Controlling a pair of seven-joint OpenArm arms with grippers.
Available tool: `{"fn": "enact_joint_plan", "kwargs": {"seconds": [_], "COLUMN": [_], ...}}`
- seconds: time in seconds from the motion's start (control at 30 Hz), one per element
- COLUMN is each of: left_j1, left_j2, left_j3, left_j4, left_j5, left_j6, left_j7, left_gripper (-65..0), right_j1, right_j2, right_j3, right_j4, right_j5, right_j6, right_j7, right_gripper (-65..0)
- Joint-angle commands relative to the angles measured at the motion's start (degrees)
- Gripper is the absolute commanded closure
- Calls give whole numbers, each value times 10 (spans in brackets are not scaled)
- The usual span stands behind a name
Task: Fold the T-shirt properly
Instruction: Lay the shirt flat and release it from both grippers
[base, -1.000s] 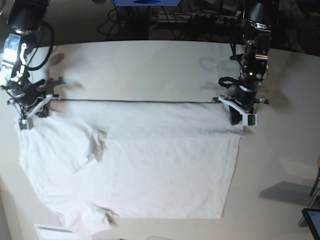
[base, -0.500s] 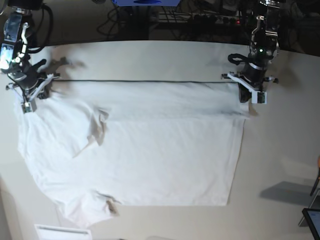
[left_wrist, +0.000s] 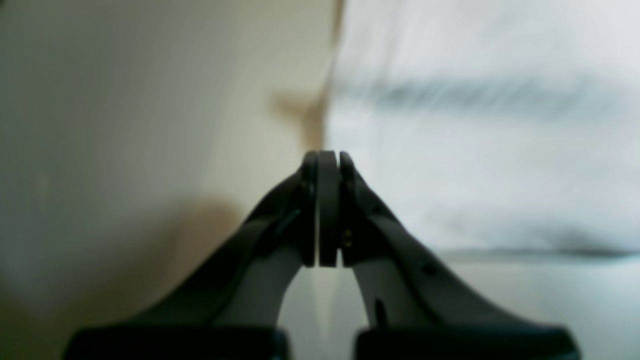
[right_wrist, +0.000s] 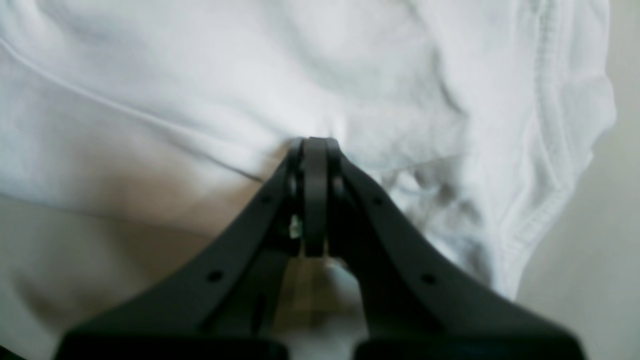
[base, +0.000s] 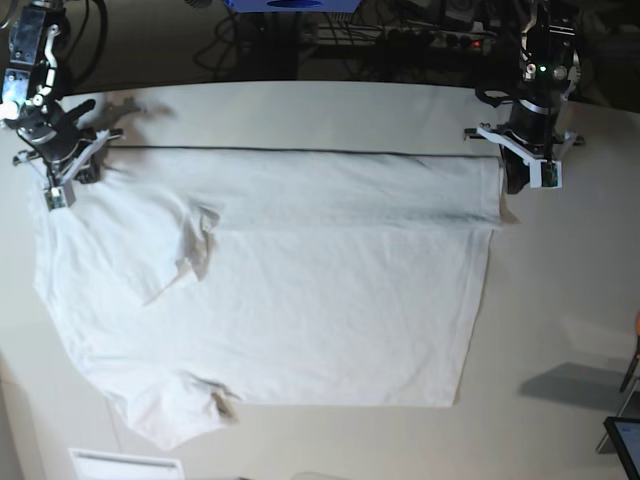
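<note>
Only the right pincer is clenched on the far edge of the T-shirt. The left pincer is shut and empty beside its hem corner, the right pincer grips the corner by the shoulder, and the edge runs straight between the two corners. The rest of the shirt lies flat on the bench, spread from that edge toward the near side. The step looks like stretching or laying out before a fold. Next, the left pincer should probably grip its corner, and both pincers carry that edge together, evenly, over the shirt's body, keeping the tension equal.
</note>
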Motion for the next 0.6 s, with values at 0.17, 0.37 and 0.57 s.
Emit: {"fn": "enact_joint_plan", "kwargs": {"seconds": [0.17, 0.37, 0.57], "left_j1": [-102, -160, -133], "left_j2": [35, 65, 60], "left_j3": [12, 37, 36], "left_j4": [-50, -118, -124], "left_j5": [1, 6, 6], "left_j6": [-5, -66, -66], "left_j7": [35, 103, 107], "left_gripper": [0, 0, 0], "right_j1": [3, 6, -14], "right_j2": [7, 7, 7], "right_j3": [3, 4, 7], "right_j4": [6, 6, 7], "right_j5": [-6, -6, -6], "right_j6": [-2, -2, -2], "right_j7": [-13, -13, -12], "right_gripper": [-3, -3, -3]}}
